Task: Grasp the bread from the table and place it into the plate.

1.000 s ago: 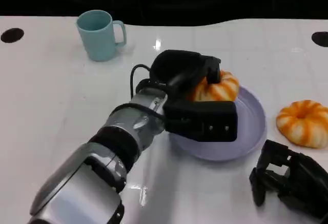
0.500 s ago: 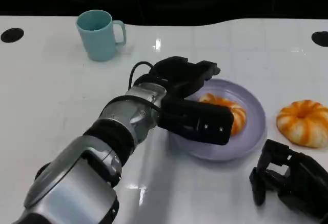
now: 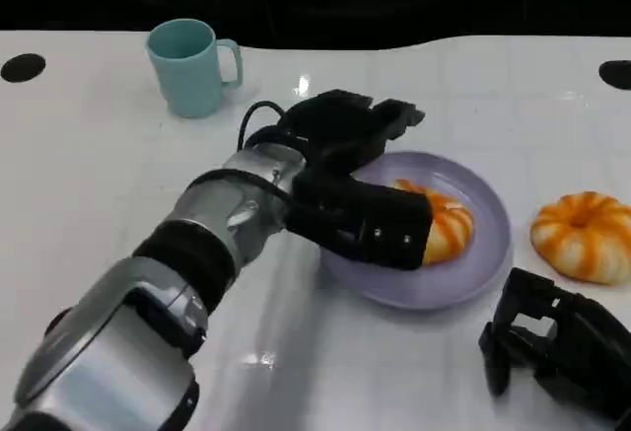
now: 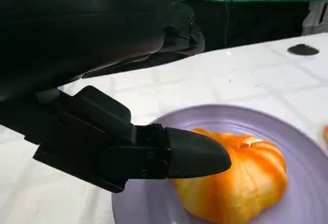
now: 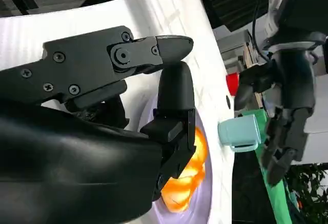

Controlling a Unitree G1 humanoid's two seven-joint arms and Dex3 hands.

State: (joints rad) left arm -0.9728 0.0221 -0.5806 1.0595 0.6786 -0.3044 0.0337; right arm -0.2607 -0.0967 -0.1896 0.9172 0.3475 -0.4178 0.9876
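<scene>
Resting now on the purple plate [image 3: 485,253], toward its middle, a striped orange bread [image 3: 449,226], with the left hand [image 3: 355,179] spread wide over and beside it and nothing in its grasp. Judging by the left wrist view: thumb clear of the loaf, fingers well above, no contact visible. Lying low near the table's edge, the right hand [image 3: 557,342], fingers curled inward on nothing, near but apart from a second bread [image 3: 584,236] on the bare white table [image 3: 99,184]. Standing at the far side, well away, a teal mug [image 3: 190,66].

Looks like the release step finished for this loaf. Next, probably: lifting the left hand up and away without brushing the bread or nudging the plate, then perhaps turning to the loaf outside the plate.
</scene>
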